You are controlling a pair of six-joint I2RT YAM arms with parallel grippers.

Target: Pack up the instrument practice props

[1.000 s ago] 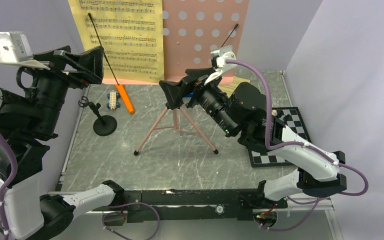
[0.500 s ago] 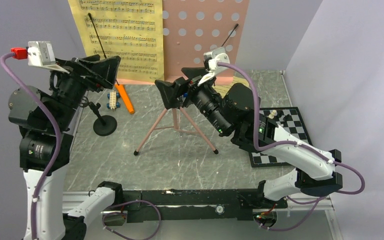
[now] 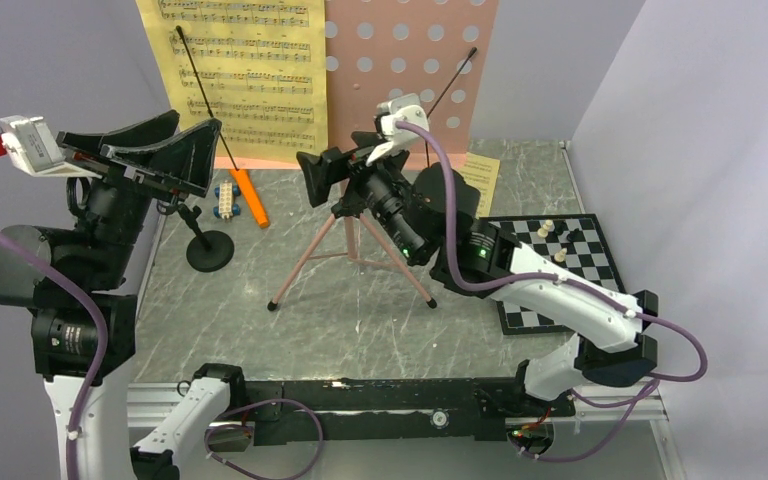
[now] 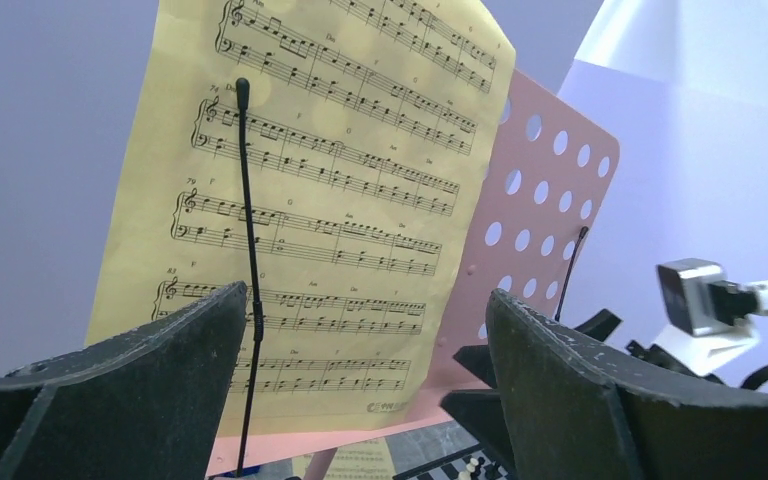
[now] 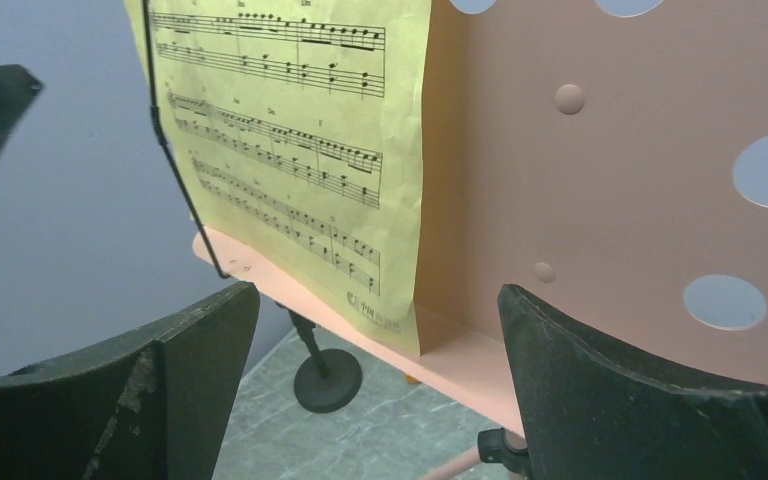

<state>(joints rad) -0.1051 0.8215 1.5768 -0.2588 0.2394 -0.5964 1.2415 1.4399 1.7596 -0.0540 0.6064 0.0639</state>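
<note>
There are 1 music stand [image 3: 410, 70], 2 yellow pages [image 3: 260, 90] (1 lying flat), 1 microphone [image 3: 251, 197] and 1 mic stand [image 3: 208, 250].

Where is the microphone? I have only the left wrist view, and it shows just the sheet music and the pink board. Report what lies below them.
Observer: The orange microphone lies flat on the table below the left end of the board, right beside the blue-and-white toy blocks.
Operator: Now locate its holder.
Observer: The black mic stand stands upright on its round base, left of the tripod legs and apart from them, nearer the left arm than the microphone is.
</note>
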